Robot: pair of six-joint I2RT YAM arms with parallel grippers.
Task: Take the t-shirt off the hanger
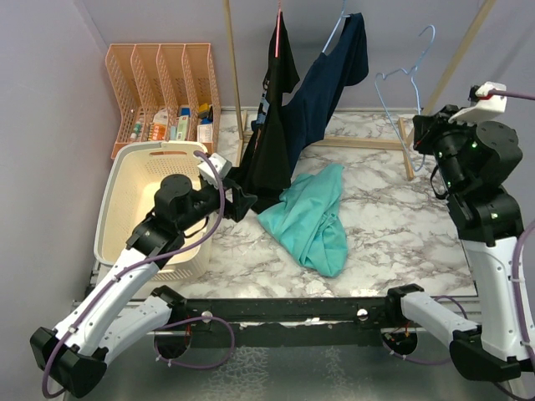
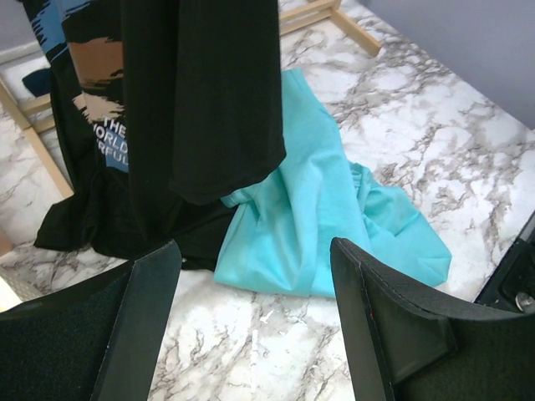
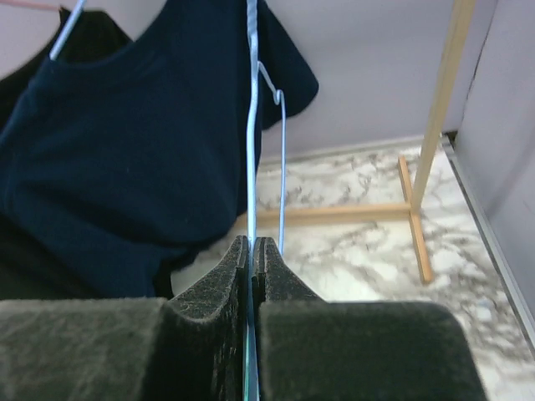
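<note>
Hanging just ahead of the left gripper (image 2: 253, 280), whose jaws stand wide apart with nothing between them, the black t-shirt (image 2: 201, 100) drapes in loose folds. Its hem pools on the table (image 2: 435, 142), touching a teal shirt (image 2: 309, 209) that lies just past the fingertips. The fabric looks light, limp and stretchy, likely to drag rather than lift cleanly, so a pinch on the hem nearest the fingers seems the best hold. The right gripper (image 3: 252, 251) is clamped on a thin blue wire hanger (image 3: 251, 125), with a navy t-shirt (image 3: 125, 150) beyond on its left.
</note>
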